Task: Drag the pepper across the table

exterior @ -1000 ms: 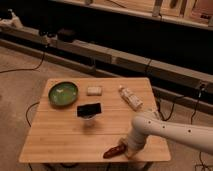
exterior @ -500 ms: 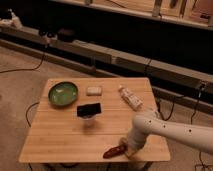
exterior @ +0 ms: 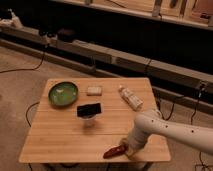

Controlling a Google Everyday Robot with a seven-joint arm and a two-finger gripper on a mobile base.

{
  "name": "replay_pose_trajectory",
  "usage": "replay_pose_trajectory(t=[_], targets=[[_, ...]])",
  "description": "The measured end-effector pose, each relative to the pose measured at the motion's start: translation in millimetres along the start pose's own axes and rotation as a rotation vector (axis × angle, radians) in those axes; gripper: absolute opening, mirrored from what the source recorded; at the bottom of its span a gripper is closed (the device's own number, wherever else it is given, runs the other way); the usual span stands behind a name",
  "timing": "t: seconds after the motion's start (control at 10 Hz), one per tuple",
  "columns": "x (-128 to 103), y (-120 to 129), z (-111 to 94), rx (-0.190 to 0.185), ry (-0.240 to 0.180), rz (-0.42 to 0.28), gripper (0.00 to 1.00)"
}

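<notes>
Camera view shows the tool (exterior: pixel 125 147) low at the bench's (exterior: pixel 60 137) near edge, right against the pepper (exterior: pixel 115 151); whether it is clamped on the pepper cannot be told. The drag doesn't look under way yet, and next calls for a steady slide keeping contact. Far from the pepper, the green bowl (exterior: pixel 63 93) seems empty.

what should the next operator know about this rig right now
Gripper: down at the near edge of the table, right of centre, at the stem end of the pepper.
Pepper: lying flat near the front edge, tip pointing left.
Also on the table: green bowl far left, pale block, whitish bottle lying down, dark cup mid-table.
Done: gripper is at the pepper.
Left: drag it across the table, probably leftward along the front.
</notes>
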State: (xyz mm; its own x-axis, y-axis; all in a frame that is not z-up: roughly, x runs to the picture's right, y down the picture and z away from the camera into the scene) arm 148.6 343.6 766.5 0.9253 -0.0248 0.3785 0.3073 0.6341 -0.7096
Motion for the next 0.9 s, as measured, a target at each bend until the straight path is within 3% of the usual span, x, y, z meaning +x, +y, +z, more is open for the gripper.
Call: replay_pose_trajectory(t=[0.3,0.7,0.9], targets=[[19.7,8.4,-8.6,0.004,0.010,0.032,0.01],[66.6,28.0,-23.9,0.023,0.009,0.141,0.01],[76.8,32.3,-25.7,0.026,0.005,0.166,0.01]])
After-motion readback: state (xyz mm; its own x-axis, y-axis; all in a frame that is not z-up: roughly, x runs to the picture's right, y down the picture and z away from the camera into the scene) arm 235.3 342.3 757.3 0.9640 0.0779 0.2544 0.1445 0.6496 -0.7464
